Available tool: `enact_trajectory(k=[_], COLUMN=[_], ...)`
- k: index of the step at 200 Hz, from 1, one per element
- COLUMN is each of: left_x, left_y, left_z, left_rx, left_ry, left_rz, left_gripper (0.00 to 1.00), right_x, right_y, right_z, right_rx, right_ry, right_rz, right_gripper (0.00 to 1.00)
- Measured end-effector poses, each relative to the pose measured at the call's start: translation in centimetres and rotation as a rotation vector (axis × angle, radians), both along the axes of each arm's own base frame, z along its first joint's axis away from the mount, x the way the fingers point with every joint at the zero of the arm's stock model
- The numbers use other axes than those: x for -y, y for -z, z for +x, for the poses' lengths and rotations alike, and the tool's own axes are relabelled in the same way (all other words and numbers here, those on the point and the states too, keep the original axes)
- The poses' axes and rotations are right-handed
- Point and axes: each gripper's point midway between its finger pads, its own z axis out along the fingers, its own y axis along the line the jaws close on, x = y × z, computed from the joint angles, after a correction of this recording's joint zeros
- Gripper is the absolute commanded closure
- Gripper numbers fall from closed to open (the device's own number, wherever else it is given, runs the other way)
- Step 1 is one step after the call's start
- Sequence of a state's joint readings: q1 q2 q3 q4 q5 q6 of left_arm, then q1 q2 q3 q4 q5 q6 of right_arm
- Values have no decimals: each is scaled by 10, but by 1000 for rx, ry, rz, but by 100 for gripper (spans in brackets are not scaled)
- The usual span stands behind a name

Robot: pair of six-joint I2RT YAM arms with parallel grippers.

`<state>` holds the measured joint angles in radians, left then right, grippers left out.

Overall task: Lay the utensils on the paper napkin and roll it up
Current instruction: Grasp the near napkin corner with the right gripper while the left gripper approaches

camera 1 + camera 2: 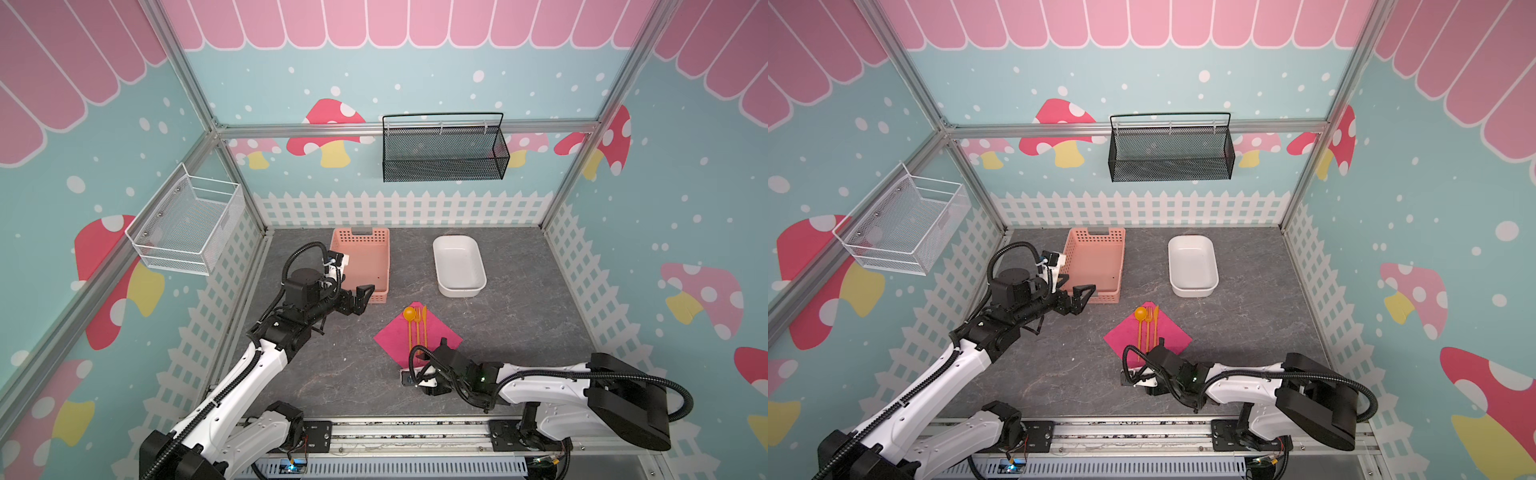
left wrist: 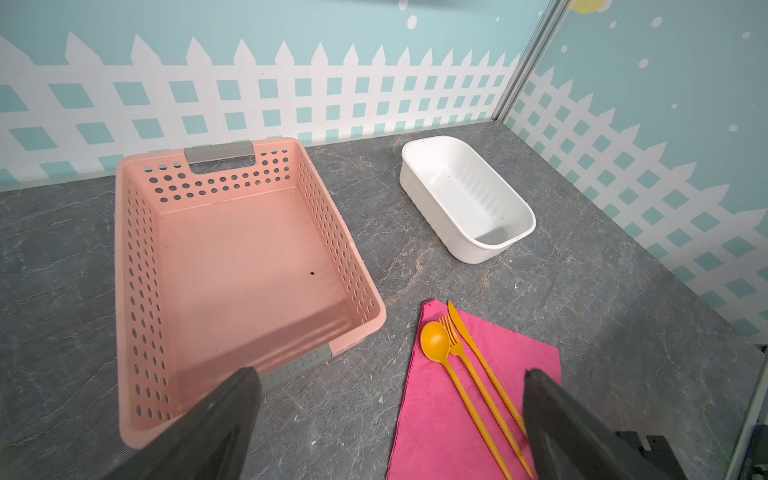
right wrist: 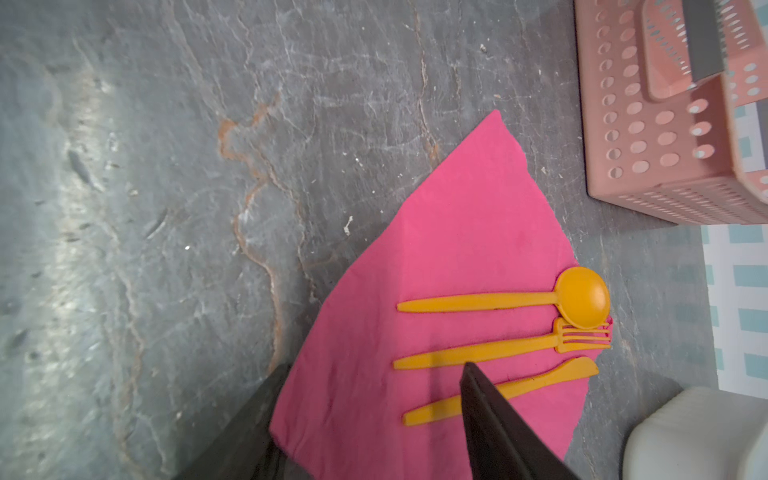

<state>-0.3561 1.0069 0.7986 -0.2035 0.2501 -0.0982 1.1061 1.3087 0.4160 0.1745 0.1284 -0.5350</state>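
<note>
The paper napkin (image 1: 438, 330) (image 2: 436, 419) (image 3: 457, 232) lies flat, turned like a diamond, on the grey table. On it the utensils lie side by side: the spoon (image 1: 409, 313) (image 3: 582, 297), the fork (image 1: 417, 322) (image 3: 478, 353) and the knife (image 1: 424, 318) (image 3: 552, 376). My right gripper (image 1: 432, 348) (image 3: 370, 374) is low at the napkin's near corner and open. One of its fingers (image 3: 482, 399) is over the knife's handle, and the other finger is at the napkin's edge. My left gripper (image 1: 361, 297) (image 2: 392, 374) hangs wide open and empty in front of the pink basket.
A salmon-pink perforated basket (image 1: 384, 266) (image 2: 124, 249) stands behind the left gripper. A white tub (image 1: 436, 259) (image 2: 415, 145) sits at the back right of the table. A white wire basket (image 1: 187, 224) and a black mesh one (image 1: 444, 149) hang on the walls.
</note>
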Motion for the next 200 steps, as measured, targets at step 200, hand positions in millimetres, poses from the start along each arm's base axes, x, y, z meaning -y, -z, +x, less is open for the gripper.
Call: enact_trajectory(k=[200], left_x=[56], left_y=[82], left_z=[-53], left_rx=[-198], left_ry=[63], left_rz=[-24], left_gripper=[4], right_x=[10], right_y=[-37], right_z=[34], right_rx=[185], right_ry=[84], right_rz=[87], right_gripper=[31])
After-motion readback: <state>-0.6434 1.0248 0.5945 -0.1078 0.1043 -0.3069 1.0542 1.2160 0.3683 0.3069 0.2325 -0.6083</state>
